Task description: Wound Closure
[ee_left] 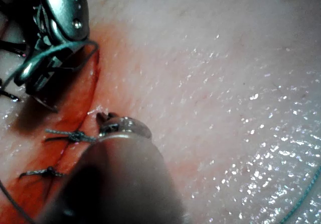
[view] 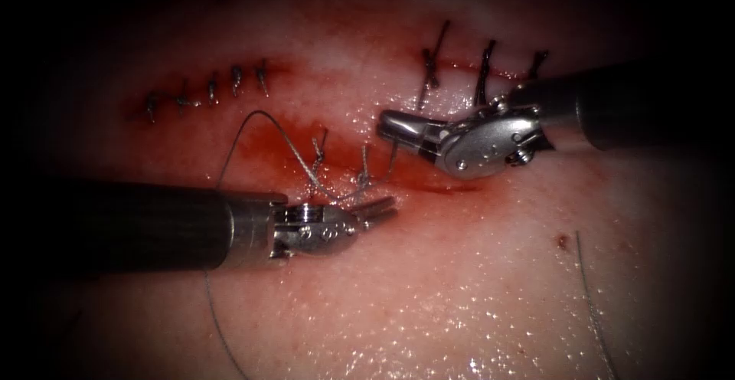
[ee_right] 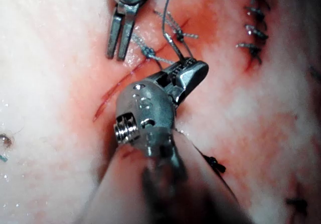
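1. Needle (view: 392, 159) being held in the right gripper (view: 394, 127), jaws clamped on it, curving down from the gripper's tips toward the cut (view: 440, 189); grasp point along the curve hard to tell.
2. Unclear whether the needle's lower end is sitting in the tissue (view: 459, 288) or only touching it just below the right gripper.
3. Left gripper (view: 380, 210) hovering below and to the left of the right gripper, jaws slightly apart, holding nothing.
4. Two knotted stitches (view: 365, 167) lying between the two grippers, just above the left gripper's tips.
5. Thread (view: 253, 119) looping up to the left of the left gripper, then passing behind its shaft.
6. Red fluid (view: 260, 154) spreading over the tissue above the left gripper.
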Available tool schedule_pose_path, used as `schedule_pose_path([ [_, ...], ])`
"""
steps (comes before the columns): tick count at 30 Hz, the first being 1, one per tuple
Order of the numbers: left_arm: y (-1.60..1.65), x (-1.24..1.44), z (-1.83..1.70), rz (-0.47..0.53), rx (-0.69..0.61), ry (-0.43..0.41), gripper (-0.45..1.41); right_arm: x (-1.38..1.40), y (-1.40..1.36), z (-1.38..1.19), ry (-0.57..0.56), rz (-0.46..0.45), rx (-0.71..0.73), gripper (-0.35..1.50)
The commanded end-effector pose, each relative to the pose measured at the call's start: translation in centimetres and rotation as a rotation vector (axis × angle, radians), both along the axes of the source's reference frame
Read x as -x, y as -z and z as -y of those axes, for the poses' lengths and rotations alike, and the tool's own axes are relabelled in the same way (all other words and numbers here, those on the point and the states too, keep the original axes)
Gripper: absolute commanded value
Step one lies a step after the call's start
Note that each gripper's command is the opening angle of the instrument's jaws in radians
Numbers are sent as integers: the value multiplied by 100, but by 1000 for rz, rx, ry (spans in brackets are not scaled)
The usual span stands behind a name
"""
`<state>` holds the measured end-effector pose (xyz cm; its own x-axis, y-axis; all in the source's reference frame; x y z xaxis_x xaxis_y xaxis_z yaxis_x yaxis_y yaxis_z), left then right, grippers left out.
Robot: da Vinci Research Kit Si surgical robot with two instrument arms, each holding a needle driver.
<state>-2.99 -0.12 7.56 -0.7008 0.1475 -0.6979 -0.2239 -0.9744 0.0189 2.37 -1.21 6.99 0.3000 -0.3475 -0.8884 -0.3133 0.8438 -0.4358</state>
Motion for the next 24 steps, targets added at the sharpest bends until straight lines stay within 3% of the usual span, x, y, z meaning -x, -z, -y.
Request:
schedule_pose_path([
  [1,-7,6,8,-8,-4,-7,4,-1,0,-7,-18,-25,-29,-35],
  [14,-37,-6,29,-58,-55,-63,12,10,0,-50,-130,-158,-260,-35],
  [17,-36,-9,28,-63,-53,-62,12,11,-1,-52,-139,-178,-295,-35],
  [18,-36,-13,28,-65,-50,-64,12,6,-5,-51,-138,-195,-385,-35],
  [20,-36,-15,29,-64,-50,-65,12,4,-7,-51,-128,-199,-421,-35],
  [24,-36,-20,28,-64,-49,-69,15,-6,-18,-42,-90,-168,-510,-35],
])
